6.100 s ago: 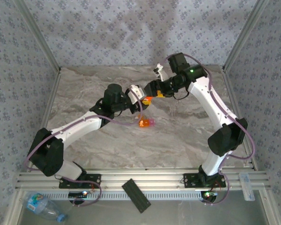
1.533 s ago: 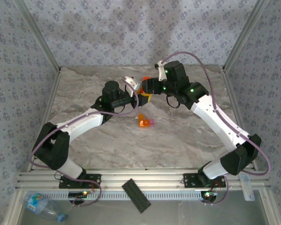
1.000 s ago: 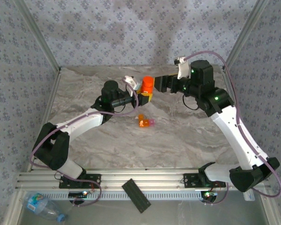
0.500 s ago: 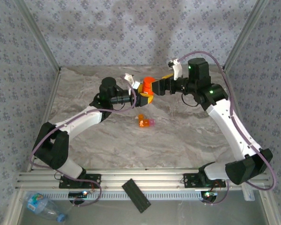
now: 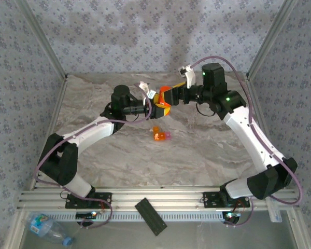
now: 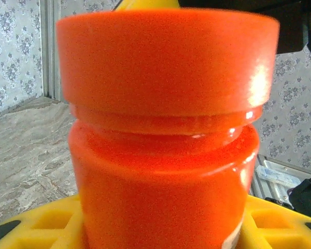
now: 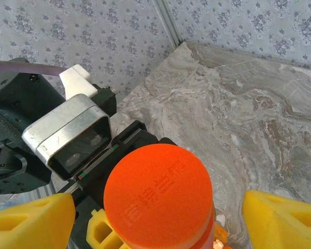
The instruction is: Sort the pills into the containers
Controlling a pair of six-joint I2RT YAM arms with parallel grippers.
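An orange pill bottle (image 5: 164, 95) with an orange cap (image 7: 158, 199) hangs above the back middle of the table, tilted toward the right arm. My left gripper (image 5: 162, 105) is shut on its body, and yellow pads (image 6: 33, 225) show on either side. My right gripper (image 5: 172, 95) faces the cap head-on. It is open, with its yellow fingertips (image 7: 33, 223) well clear on either side of the cap. The small orange compartment with a pink piece (image 5: 160, 136) lies on the table below. Pale bits show in it (image 7: 218, 240), too small to tell as pills.
A black flat bar (image 5: 151, 216) lies on the near rail, and a plastic water bottle (image 5: 45, 227) lies at the near left corner. Papered walls and metal posts close in the marble table (image 5: 207, 150). The left wrist's camera housing (image 7: 67, 136) sits just behind the bottle.
The left gripper has tilted the bottle from upright toward the right arm. The right gripper has come in from the right, so its fingers now straddle the cap.
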